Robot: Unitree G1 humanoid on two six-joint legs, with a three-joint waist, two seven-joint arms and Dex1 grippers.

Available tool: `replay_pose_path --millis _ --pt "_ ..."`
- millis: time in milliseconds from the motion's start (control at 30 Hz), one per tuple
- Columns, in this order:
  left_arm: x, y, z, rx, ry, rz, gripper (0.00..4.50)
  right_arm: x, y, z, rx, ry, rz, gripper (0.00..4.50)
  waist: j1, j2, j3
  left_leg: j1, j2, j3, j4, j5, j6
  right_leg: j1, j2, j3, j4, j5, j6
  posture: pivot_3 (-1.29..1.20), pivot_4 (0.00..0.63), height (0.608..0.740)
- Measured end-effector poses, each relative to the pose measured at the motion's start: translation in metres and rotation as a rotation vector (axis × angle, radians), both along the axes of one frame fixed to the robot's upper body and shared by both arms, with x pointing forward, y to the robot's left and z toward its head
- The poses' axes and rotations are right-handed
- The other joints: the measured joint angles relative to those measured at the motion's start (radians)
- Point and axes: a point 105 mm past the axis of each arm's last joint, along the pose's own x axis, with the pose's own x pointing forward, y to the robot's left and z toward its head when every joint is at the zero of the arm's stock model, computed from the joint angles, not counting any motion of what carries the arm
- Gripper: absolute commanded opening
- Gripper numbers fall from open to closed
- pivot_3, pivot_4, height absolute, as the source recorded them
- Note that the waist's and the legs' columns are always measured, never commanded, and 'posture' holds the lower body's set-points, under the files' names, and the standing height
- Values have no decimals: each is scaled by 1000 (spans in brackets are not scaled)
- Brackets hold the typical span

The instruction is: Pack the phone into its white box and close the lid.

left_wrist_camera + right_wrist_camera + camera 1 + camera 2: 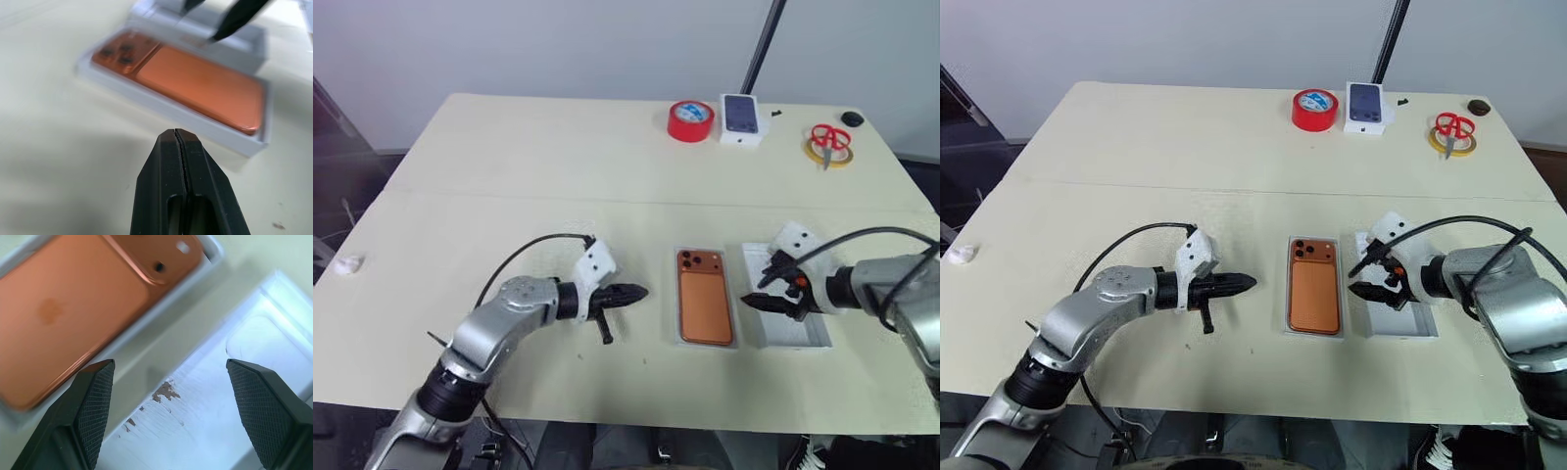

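Since the phone (pixel 705 307) already lay camera-side up inside the box (pixel 683 338) at the table's (pixel 509 166) near middle, the lid (pixel 808 336) remained the open matter, lying just to its right, inside up. The right gripper (pixel 1372 279) hung over that lid with fingers spread wide and empty, while the left gripper (pixel 634 293), pressed together on nothing, pointed at the box from nearby. The shallow lid could skid or tip under a poor pinch, or land skewed and shove the box.

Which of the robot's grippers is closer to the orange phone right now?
The right. The right gripper hangs open just beside the phone, over the lid. The left gripper, shut, sits a little further off on the phone's other side.
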Motion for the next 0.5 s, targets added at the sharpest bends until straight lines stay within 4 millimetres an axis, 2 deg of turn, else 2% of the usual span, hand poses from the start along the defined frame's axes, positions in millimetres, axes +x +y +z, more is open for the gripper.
replay_pose_path --millis 133,167,233,400,433,500 --pt "-12 3 3 -6 -85 -103 0 -2 -1 -11 5 62 -98 3796 -2 0 0 0 0 1 0 0 1 0 0 0 0 0 0 0 150 732" --pt "-16 4 3 -8 -98 -135 0 -2 0 -15 4 74 -123 3565 -4 0 0 0 0 1 0 -1 1 0 1 0 0 0 0 0 150 732" --pt "-21 4 3 -8 -107 -170 0 -1 1 -17 -2 77 -155 2997 -4 1 -1 0 0 1 0 -1 1 -1 1 0 0 0 0 0 150 732" --pt "-23 4 1 11 -124 -199 0 0 6 -17 39 79 -172 405 -4 1 -1 0 -1 1 0 -1 2 0 2 0 0 0 0 0 150 732" --pt "-24 4 0 12 -122 -200 0 0 4 -17 38 74 -183 55 -3 1 -1 0 -1 1 0 -1 2 0 2 0 0 0 0 0 150 732" --pt "-24 5 -3 14 -113 -199 0 2 1 -14 48 61 -201 55 -4 1 -1 0 -1 1 0 -1 2 0 2 0 0 0 0 0 150 732"
